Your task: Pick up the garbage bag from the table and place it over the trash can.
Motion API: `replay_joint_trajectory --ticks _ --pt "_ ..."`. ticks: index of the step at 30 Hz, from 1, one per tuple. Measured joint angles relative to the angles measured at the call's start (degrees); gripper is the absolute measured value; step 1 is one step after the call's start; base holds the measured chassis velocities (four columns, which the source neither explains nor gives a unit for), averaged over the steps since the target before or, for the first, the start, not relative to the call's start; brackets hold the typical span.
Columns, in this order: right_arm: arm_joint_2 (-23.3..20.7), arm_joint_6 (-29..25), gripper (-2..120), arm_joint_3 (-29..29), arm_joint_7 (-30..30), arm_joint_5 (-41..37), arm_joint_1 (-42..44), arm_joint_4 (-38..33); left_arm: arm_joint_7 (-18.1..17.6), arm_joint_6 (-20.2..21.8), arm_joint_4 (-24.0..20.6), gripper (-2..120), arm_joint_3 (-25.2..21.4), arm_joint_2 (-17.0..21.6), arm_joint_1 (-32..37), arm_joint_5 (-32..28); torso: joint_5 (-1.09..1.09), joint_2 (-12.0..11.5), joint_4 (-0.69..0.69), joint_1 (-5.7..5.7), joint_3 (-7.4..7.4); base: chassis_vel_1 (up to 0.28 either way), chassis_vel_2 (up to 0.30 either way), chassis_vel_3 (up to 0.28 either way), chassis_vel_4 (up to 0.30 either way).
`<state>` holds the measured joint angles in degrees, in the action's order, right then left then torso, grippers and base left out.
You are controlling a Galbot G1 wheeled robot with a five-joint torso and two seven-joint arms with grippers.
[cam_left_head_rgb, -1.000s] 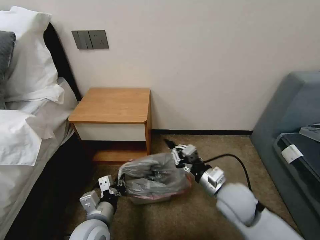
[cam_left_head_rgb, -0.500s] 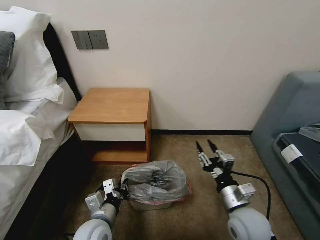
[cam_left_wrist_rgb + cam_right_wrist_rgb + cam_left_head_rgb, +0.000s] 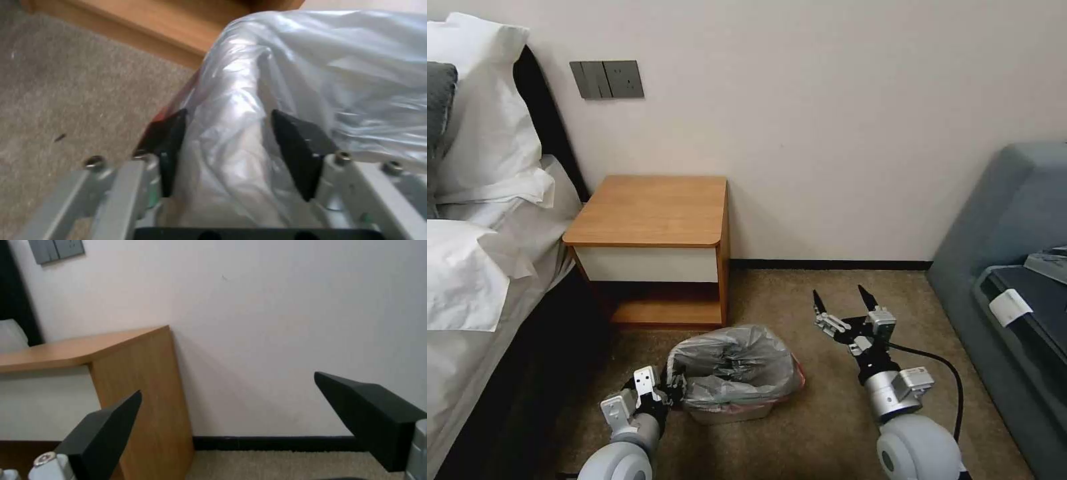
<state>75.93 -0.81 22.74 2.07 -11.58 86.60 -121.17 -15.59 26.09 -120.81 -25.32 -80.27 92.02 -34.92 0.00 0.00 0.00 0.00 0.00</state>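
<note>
The grey crinkly garbage bag [image 3: 735, 363] is draped over the cream trash can [image 3: 728, 415] on the carpet in front of the table [image 3: 647, 210], its pink rim showing low on the right side. My left gripper [image 3: 668, 388] is at the bag's left edge. In the left wrist view its black fingers [image 3: 299, 150] stand apart with a fold of the garbage bag [image 3: 249, 110] between them. My right gripper [image 3: 844, 303] hovers open above the carpet to the right of the bin, holding nothing. It points at the wall beside the table [image 3: 80, 350].
A bed with white pillows [image 3: 474, 267] runs along the left. A grey sofa [image 3: 1014, 267] fills the right. A black cable [image 3: 940, 373] loops off my right wrist. Open carpet [image 3: 827, 427] lies between the bin and the sofa.
My right gripper let go of the bag's right side, swung right and back, and spread its fingers wider. The bag settled lower on the bin. My left arm moved down slightly.
</note>
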Motion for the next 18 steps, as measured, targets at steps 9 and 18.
replay_joint_trajectory --ticks 9,18 --pt "1.72 -1.12 100 -1.63 -0.89 2.02 0.3 0.98 3.36 -1.8 -0.47 95 0.2 0.76 -0.03 2.35 0.0 0.0 0.0 0.0 0.0 0.0 0.0 0.0 0.0" --pt "4.11 -1.53 100 -4.03 0.38 5.2 0.98 1.78 5.07 -9.02 -1.67 100 0.04 1.52 1.28 10.04 0.0 0.0 0.0 0.0 0.0 0.0 0.0 0.0 0.0"
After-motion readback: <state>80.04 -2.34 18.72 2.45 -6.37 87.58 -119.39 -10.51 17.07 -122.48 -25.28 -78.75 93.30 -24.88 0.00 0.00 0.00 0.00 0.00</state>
